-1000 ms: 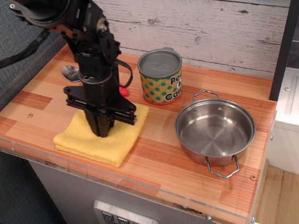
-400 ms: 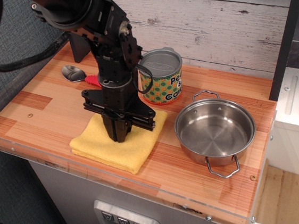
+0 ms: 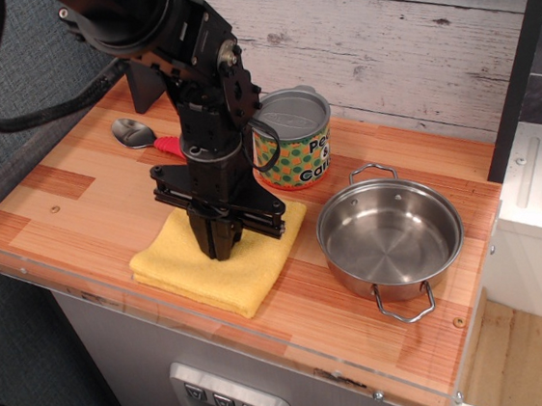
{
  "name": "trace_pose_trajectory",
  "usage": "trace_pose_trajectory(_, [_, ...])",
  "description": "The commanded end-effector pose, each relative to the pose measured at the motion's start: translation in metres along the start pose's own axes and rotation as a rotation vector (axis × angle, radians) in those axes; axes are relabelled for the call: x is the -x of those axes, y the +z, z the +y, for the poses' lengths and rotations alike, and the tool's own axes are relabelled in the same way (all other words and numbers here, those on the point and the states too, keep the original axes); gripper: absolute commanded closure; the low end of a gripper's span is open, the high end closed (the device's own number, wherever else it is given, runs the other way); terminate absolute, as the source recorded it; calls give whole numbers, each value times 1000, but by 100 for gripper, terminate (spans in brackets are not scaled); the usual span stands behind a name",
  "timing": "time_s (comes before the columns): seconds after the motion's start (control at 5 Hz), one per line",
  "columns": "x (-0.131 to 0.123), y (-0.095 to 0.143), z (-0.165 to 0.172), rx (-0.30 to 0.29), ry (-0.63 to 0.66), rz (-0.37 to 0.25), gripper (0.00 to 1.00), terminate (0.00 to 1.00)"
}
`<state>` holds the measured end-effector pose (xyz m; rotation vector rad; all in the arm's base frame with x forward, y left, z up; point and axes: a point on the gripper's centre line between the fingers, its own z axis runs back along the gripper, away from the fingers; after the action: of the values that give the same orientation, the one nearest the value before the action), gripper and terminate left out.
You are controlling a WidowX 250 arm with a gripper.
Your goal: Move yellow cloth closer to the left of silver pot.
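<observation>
The yellow cloth [image 3: 200, 269] lies flat on the wooden counter, folded and roughly square, just left of the silver pot [image 3: 389, 237]. A narrow strip of wood shows between them. The pot is shallow, shiny and empty, with two wire loop handles. My black gripper [image 3: 222, 250] points straight down onto the middle of the cloth, its fingers close together and pressed into the fabric. Whether it pinches the cloth cannot be told.
A green-and-orange printed can [image 3: 292, 140] with a grey lid stands behind the cloth, close to my arm. A metal spoon with a red handle [image 3: 138, 135] lies at the back left. The counter's front edge [image 3: 217, 335] is close below the cloth.
My gripper and the yellow cloth have moved together to the right, from the counter's left-middle to next to the pot. The spoon behind is now uncovered. The last shift is small.
</observation>
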<state>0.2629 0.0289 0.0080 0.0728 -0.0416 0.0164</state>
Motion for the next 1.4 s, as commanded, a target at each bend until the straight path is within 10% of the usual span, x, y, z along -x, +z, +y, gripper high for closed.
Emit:
trace_pose_trajectory(0.0, [2,14,2,-33,-4,-30,100,0])
trace_pose_trajectory(0.2, [2,20,5,-27,6,-50,100,0])
trace_pose_trajectory(0.4, [1,24,8,-21,37,-63,0,0])
trace_pose_trajectory(1.2, [2,71,22,-6,131,-178,0,0])
